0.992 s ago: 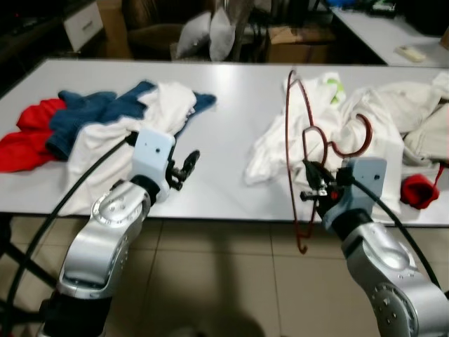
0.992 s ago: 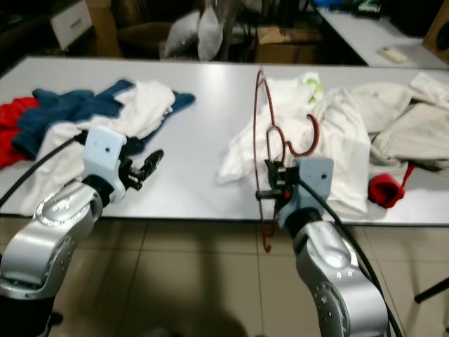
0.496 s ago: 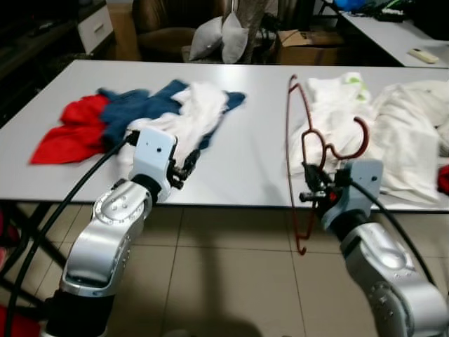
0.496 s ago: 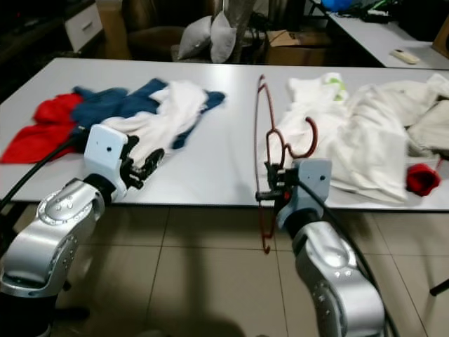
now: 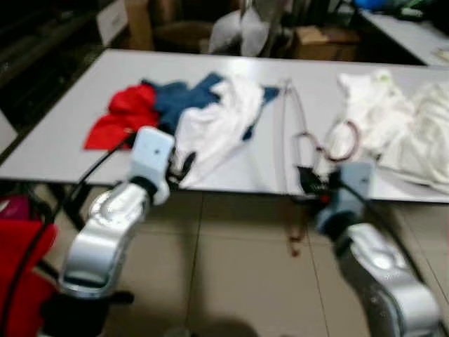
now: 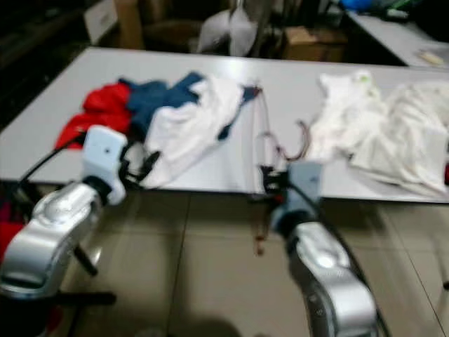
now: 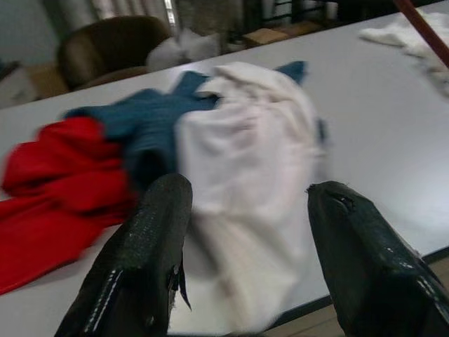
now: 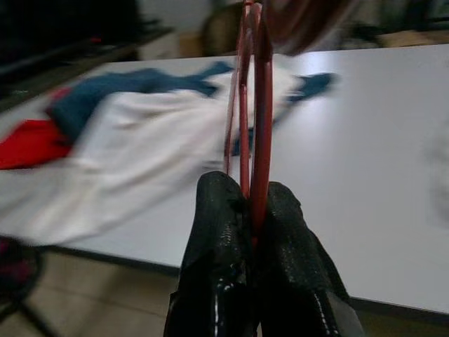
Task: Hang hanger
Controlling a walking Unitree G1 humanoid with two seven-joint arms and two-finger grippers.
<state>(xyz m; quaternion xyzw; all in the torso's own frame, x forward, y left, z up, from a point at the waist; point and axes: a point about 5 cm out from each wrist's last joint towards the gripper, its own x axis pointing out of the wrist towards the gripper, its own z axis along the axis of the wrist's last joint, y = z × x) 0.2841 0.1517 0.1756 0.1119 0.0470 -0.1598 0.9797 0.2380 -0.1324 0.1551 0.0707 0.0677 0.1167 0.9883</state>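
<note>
Right now the right end effector [image 8: 249,210] pinches the dark red hanger [image 5: 286,140] between its two black fingers [image 8: 217,239]; the hanger stands upright at the near edge of the white counter [image 5: 63,126], with its hook [image 5: 340,140] curling toward the white clothes [image 5: 393,133] on the counter; its low end hangs below the counter edge, over the tiled floor [image 5: 231,274]. The left end effector [image 7: 245,232] is spread wide with nothing in it; it sits at the counter's near edge, pointing at a pile of red cloth [image 7: 49,182], blue cloth [image 7: 133,126] and white cloth [image 7: 245,154] on the counter. The head views are blurry.
</note>
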